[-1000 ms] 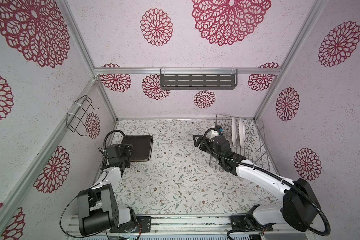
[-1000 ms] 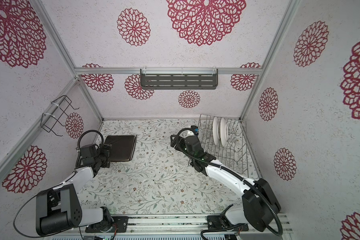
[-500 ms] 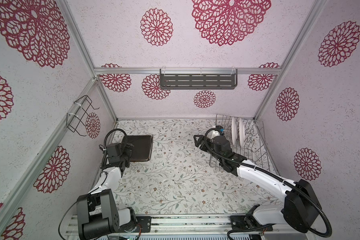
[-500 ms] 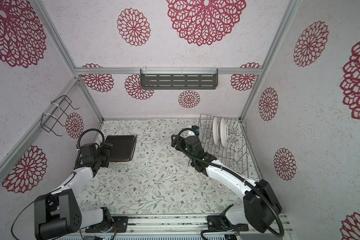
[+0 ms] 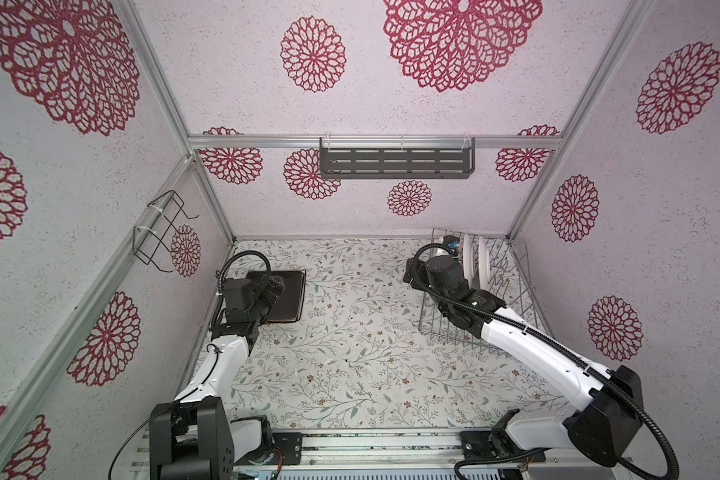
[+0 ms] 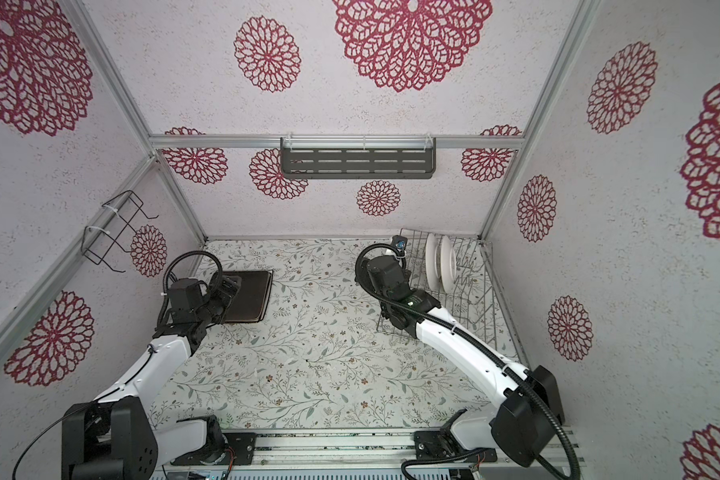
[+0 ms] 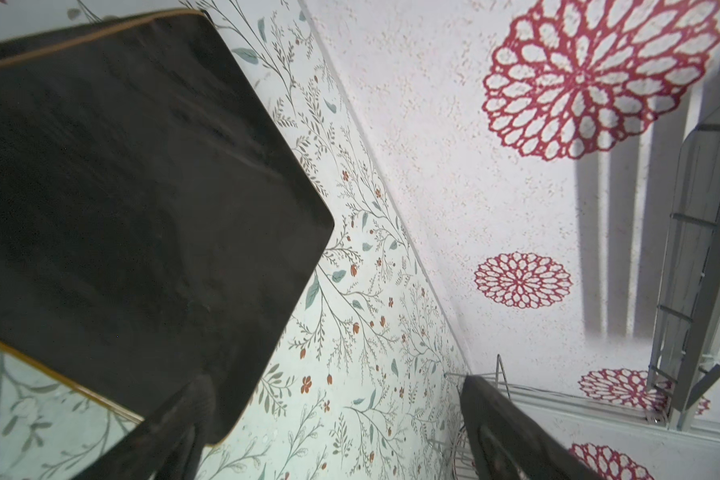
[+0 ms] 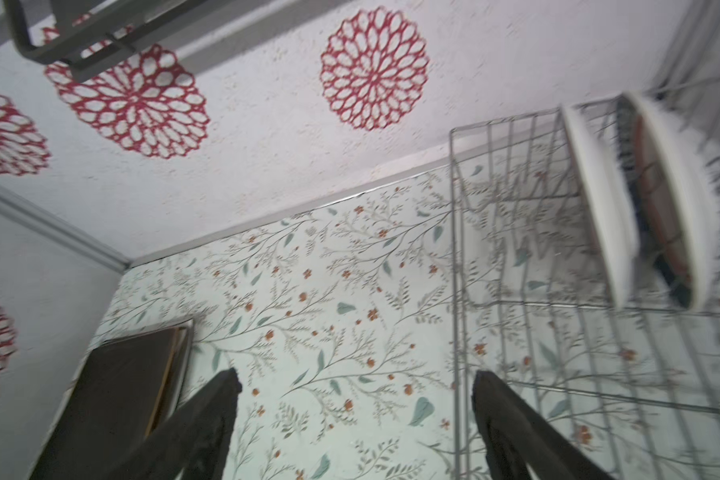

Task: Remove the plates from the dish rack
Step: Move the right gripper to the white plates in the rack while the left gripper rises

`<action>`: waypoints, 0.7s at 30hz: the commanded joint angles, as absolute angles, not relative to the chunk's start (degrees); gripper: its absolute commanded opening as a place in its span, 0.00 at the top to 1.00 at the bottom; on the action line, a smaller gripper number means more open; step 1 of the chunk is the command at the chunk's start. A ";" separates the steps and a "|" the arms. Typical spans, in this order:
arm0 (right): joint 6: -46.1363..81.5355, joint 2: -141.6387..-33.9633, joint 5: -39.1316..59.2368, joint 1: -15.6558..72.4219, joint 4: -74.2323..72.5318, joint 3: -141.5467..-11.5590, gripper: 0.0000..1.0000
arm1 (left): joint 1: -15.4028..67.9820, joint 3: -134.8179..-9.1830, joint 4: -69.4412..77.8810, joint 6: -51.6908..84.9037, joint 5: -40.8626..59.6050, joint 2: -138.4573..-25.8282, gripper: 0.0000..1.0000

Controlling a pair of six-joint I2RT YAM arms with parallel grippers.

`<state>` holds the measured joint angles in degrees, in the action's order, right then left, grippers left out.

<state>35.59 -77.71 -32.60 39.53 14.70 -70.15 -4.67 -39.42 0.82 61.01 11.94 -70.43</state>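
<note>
Hovering over the black square plate lying unloaded on the table, the left gripper is standing open and empty. The right gripper, also open and empty, is hanging at the edge of the dish rack — there two round white plates are awaiting removal.

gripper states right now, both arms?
Left gripper: open, holding nothing.
Right gripper: open, holding nothing.
</note>
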 commanded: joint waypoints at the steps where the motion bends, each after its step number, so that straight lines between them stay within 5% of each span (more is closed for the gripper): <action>1: 29.75 -78.95 -46.71 38.80 25.89 -73.98 0.08 | -2.55 -40.38 2.44 60.15 12.22 -70.88 0.03; 21: 18.00 -85.97 -51.61 23.07 29.62 -76.88 0.17 | 3.99 -40.88 4.13 62.75 10.33 -71.54 0.03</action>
